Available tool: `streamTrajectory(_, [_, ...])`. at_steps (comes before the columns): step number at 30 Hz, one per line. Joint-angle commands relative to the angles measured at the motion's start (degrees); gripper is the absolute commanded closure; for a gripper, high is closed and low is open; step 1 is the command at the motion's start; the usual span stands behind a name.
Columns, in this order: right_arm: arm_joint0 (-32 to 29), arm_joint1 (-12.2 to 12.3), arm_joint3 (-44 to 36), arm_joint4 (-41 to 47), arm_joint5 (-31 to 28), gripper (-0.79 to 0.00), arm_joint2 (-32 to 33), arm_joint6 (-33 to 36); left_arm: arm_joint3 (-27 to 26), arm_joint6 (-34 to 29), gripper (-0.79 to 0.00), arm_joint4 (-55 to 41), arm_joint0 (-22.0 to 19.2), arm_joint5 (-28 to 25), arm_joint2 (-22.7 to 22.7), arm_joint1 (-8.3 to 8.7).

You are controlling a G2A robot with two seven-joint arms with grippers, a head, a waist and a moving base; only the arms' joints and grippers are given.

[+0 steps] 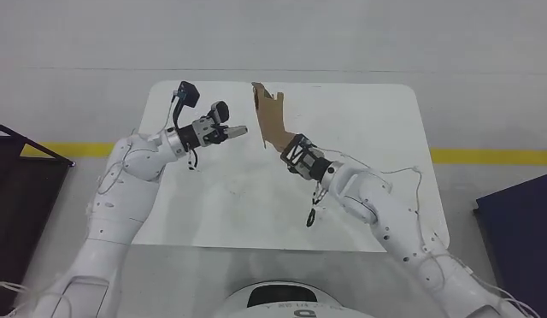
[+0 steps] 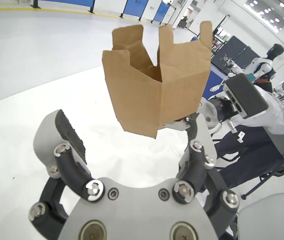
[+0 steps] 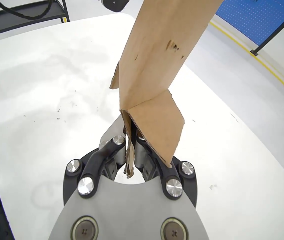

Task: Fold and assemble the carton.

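A brown cardboard carton [image 1: 270, 117] is held up above the white table [image 1: 376, 121], partly opened into a tube with its end flaps loose. My right gripper [image 1: 289, 150] is shut on a flap at the carton's near end; in the right wrist view the carton [image 3: 164, 38] rises from between the closed fingers [image 3: 129, 148]. My left gripper [image 1: 242, 131] hangs open a short way to the left of the carton, touching nothing. From the left wrist view I look into the carton [image 2: 154, 86], with the open gripper [image 2: 132, 131] just short of it.
A yellow line [image 1: 487, 156] crosses the grey floor on both sides of the table. A dark stand [image 1: 26, 190] sits at the left edge and a dark blue thing [image 1: 517, 224] at the right. The table surface around the carton is bare.
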Motion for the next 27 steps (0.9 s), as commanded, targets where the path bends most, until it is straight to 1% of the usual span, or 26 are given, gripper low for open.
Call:
streamTrajectory(1, [-0.1,0.0,0.2,1.2,-0.1,0.0,0.1,0.0,0.0,0.9,-0.785,1.3,-0.1,-0.2,0.1,0.07])
streamTrajectory(8, [-0.2,-0.1,0.5,1.1,-0.2,0.0,0.1,-0.5,0.1,4.3,-0.785,4.1,0.0,0.0,0.5,0.21])
streamTrajectory(12, [1.1,-0.2,3.1,1.2,-5.5,0.0,-0.4,-4.2,0.2,4.7,-0.785,4.6,-0.2,-0.1,1.0,0.31])
streamTrajectory(15, [1.7,-0.3,5.0,2.5,-7.5,0.0,-0.2,-6.6,0.2,5.0,-0.785,4.3,-0.5,-0.6,1.3,0.37])
streamTrajectory(18, [2.6,-0.5,5.9,0.8,-9.3,0.0,-0.8,-8.2,0.7,4.5,-0.785,3.8,-0.9,-0.9,1.8,0.46])
streamTrajectory(27, [4.6,-1.1,6.0,-4.8,-10.7,0.0,-3.2,-10.2,1.3,3.7,-0.785,2.4,-2.3,-0.9,3.5,0.58])
